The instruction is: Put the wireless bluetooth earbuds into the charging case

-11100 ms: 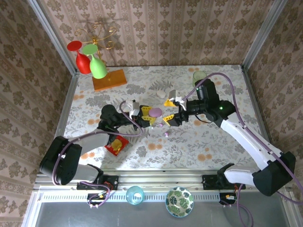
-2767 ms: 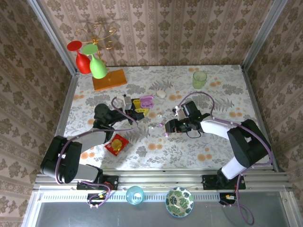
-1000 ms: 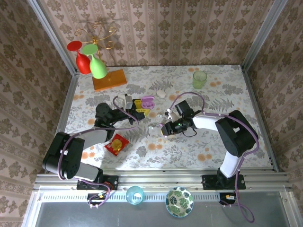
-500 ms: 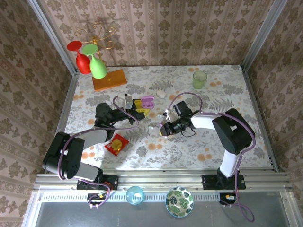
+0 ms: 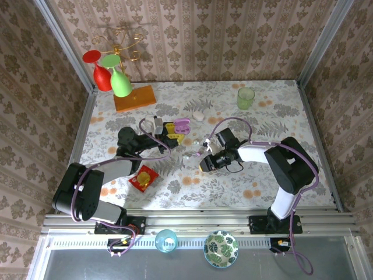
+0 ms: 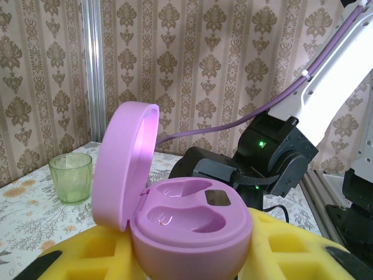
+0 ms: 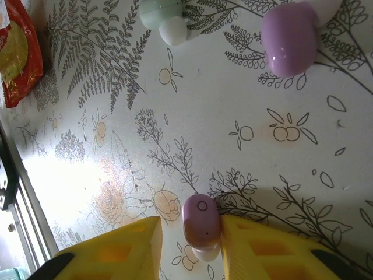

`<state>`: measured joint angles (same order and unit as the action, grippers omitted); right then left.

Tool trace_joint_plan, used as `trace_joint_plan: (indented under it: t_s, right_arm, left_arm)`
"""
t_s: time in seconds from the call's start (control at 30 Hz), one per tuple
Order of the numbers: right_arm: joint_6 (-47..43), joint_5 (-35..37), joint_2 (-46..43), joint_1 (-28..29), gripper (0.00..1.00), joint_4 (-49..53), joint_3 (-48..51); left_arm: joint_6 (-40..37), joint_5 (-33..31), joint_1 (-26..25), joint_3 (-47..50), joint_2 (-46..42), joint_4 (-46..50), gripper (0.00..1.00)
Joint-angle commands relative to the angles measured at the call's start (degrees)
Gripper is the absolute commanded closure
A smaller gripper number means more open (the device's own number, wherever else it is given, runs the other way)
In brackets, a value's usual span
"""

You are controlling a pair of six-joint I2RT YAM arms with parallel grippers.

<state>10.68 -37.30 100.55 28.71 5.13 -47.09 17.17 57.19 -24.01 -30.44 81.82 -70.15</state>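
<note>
Just right of the open purple charging case point(image 5: 182, 124), and nearer the front edge, the right gripper point(image 5: 201, 163) is seen down at the floral worktop point(image 5: 233, 186). Its yellow jaws are set narrow around a pink-purple earbud point(image 7: 201, 220) resting on the surface. In the right wrist view one pad point(image 7: 265, 248) is shown touching the earbud while a slim gap is left at the other, so a firm grip is not shown. The charging case is held off the worktop by the left gripper point(image 5: 173, 133), whose jaws are closed on its base. In the left wrist view the lid is raised upright and the two moulded recesses are seen unfilled. More earbuds are scattered on the worktop between the charging case and the right gripper. A pale green earbud point(image 7: 157, 11) is pictured with its whitish ear tip, and a second pink-purple earbud point(image 7: 289, 38) is pictured against another pale piece at the frame's edge. A white oval case point(image 5: 199, 116) is seen just right of the charging case, slightly farther back. A green cup point(image 5: 245, 98) is placed well apart from the charging case, to the right and farther back, and a red packet point(image 5: 143, 178) is seen to its left, toward the front edge.
</note>
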Motion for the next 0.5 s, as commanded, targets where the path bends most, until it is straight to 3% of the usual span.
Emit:
trace_joint_plan:
  t_s: [0.0, 0.17, 0.47]
  right_arm:
    - [0.4, -0.8, 0.8, 0.2, 0.70, 1.7, -0.2]
    - [1.4, -0.1, 1.4, 0.2, 0.77, 1.2, -0.9]
    - [4.0, 2.1, 1.1, 0.2, 0.79, 0.2, -0.5]
  left_arm:
    - [0.9, 1.0, -0.4, -1.8, 0.9, -2.6, 0.80]
    - [1.0, 0.9, -0.5, -1.6, 0.7, -2.5, 0.80]
    - [0.8, 0.8, -0.5, -1.6, 0.8, -2.6, 0.80]
